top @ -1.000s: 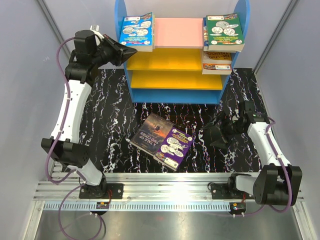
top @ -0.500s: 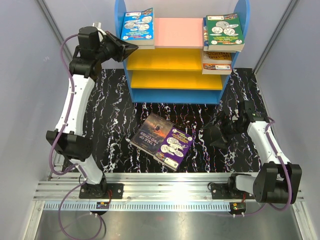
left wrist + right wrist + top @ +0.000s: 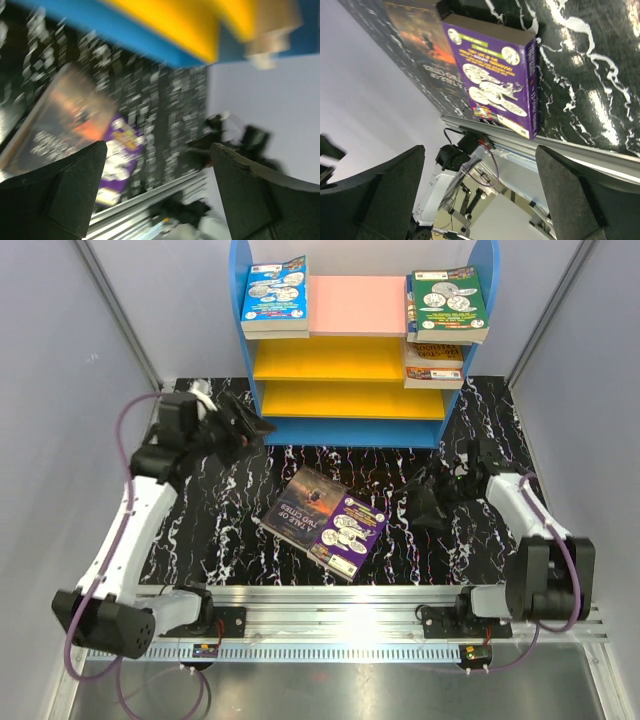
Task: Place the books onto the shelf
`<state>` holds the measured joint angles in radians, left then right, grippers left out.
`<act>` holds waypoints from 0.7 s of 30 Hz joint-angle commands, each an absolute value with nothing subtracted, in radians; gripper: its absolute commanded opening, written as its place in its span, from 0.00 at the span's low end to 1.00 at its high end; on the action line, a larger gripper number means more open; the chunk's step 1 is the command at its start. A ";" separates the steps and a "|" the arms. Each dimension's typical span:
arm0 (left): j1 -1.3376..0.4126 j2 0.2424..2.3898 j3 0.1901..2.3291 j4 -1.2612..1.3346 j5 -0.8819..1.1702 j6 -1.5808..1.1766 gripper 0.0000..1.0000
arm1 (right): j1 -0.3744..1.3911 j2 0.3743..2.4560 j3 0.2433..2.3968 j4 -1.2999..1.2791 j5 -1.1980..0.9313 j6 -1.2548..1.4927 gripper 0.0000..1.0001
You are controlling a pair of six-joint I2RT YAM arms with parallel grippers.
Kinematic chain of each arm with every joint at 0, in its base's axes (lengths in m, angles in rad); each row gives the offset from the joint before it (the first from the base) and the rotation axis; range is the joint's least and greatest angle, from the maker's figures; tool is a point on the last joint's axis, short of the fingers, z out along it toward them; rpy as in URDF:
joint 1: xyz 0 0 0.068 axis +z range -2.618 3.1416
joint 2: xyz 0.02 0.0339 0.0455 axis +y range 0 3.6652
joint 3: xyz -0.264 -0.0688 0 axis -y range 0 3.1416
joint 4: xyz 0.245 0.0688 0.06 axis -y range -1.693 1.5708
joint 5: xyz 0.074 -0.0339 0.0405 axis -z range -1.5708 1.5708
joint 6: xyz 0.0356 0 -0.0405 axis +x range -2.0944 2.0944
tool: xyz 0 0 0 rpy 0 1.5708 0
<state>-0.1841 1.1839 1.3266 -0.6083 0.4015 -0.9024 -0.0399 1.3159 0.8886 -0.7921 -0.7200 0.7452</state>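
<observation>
The shelf (image 3: 360, 305) stands at the back with a blue book (image 3: 275, 295) on the left of its pink top board. A green-topped stack (image 3: 447, 302) lies on the right, with more books (image 3: 433, 365) on the yellow board below. On the table lie a dark brown book (image 3: 303, 503) and a purple book (image 3: 348, 530), the purple one right beside it. My left gripper (image 3: 245, 430) hangs open and empty by the shelf's lower left corner; its blurred wrist view shows both books (image 3: 60, 125). My right gripper (image 3: 425, 505) stands open, right of the purple book (image 3: 492, 95).
The black marbled table (image 3: 220, 510) ends at a metal rail (image 3: 340, 600) at the near edge. Grey walls close in both sides. The right arm (image 3: 235, 142) shows in the left wrist view beyond the books.
My left gripper opened, leaving the blue book on the pink top board, and the arm swung down in front of the shelf. The right gripper shifted slightly.
</observation>
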 commanded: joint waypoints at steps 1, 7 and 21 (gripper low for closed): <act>-0.219 1.230 1.119 -0.647 0.336 -0.772 0.92 | 0.021 1.409 0.879 -0.677 -0.749 0.749 1.00; -0.351 1.305 0.993 -0.583 0.293 -0.692 0.92 | 0.113 1.546 0.876 -0.569 -0.726 0.801 1.00; -0.586 1.706 1.025 -0.486 0.382 -0.630 0.92 | 0.189 1.647 0.689 -0.339 -0.703 0.907 1.00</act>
